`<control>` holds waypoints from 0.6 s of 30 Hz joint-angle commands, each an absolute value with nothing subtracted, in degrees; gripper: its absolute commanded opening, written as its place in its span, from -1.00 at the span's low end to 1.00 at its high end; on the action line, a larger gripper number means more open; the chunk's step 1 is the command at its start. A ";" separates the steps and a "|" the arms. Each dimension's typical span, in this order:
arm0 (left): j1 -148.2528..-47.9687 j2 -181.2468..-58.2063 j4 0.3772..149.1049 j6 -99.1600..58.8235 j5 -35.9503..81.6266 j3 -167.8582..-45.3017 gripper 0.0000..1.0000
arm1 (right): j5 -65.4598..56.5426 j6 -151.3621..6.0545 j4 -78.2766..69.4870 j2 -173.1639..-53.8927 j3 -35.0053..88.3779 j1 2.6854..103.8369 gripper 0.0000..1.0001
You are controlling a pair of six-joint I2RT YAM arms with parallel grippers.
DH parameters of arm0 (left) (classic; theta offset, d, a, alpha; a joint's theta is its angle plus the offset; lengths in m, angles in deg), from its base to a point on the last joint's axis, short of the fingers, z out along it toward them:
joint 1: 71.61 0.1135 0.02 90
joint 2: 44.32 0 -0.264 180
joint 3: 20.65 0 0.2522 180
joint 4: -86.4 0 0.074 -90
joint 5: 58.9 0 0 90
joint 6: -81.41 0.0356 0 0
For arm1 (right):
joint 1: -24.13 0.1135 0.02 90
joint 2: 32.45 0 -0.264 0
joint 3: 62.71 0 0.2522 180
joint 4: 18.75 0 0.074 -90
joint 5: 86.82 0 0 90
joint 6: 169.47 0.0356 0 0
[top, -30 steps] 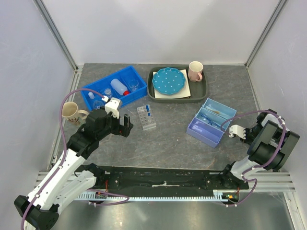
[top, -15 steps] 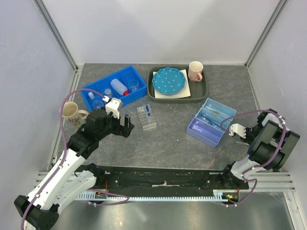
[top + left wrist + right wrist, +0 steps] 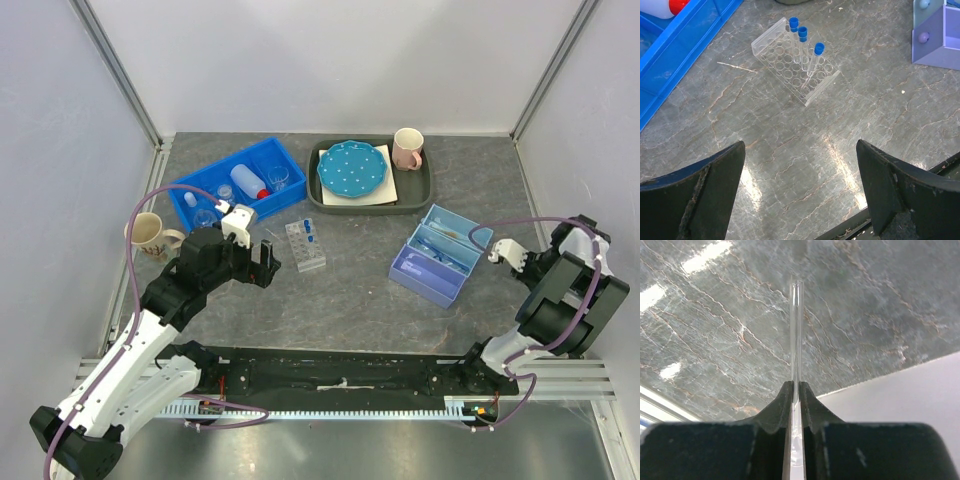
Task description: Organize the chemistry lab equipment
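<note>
The right gripper is pinching a thin glass tube, its length pointing straight ahead over the worktop. The left gripper is hanging wide open, with the test-tube rack lying diagonally just ahead of it.

Bare table before test-tube rack
</note>
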State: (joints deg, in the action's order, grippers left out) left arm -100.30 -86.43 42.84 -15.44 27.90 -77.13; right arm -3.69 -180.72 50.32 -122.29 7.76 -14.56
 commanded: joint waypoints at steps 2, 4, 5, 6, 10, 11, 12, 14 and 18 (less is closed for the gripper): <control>-100.18 -86.07 45.65 -13.42 26.18 -76.86 0.96 | -6.75 -174.13 55.12 -118.58 13.62 -15.33 -0.81; -100.18 -86.07 45.74 -13.42 25.83 -76.77 0.96 | -7.36 -172.12 56.70 -117.18 14.94 -15.42 -0.81; -100.18 -85.98 45.74 -13.51 25.56 -76.86 0.96 | -7.63 -171.76 57.41 -116.74 16.34 -15.50 -0.81; -100.18 -85.98 45.92 -13.51 25.30 -76.95 0.96 | -7.89 -171.32 58.11 -115.69 16.88 -15.50 -0.81; -100.26 -85.89 46.27 -13.60 23.46 -77.04 0.96 | -10.52 -170.87 61.97 -112.17 19.16 -15.42 -0.81; -100.18 -85.89 46.44 -13.77 22.93 -76.95 0.96 | -11.31 -170.79 63.64 -111.56 19.86 -15.24 -0.81; -100.18 -85.98 46.53 -13.95 22.40 -77.12 0.96 | -11.93 -170.87 64.52 -110.16 20.13 -15.07 -0.81; -100.18 -86.07 46.88 -14.73 20.38 -77.39 0.96 | -13.68 -170.70 67.41 -108.83 20.48 -13.49 -0.81; -100.18 -86.16 49.78 -19.38 14.76 -78.18 0.96 | -17.64 -166.06 70.33 -104.36 20.22 -7.35 -0.80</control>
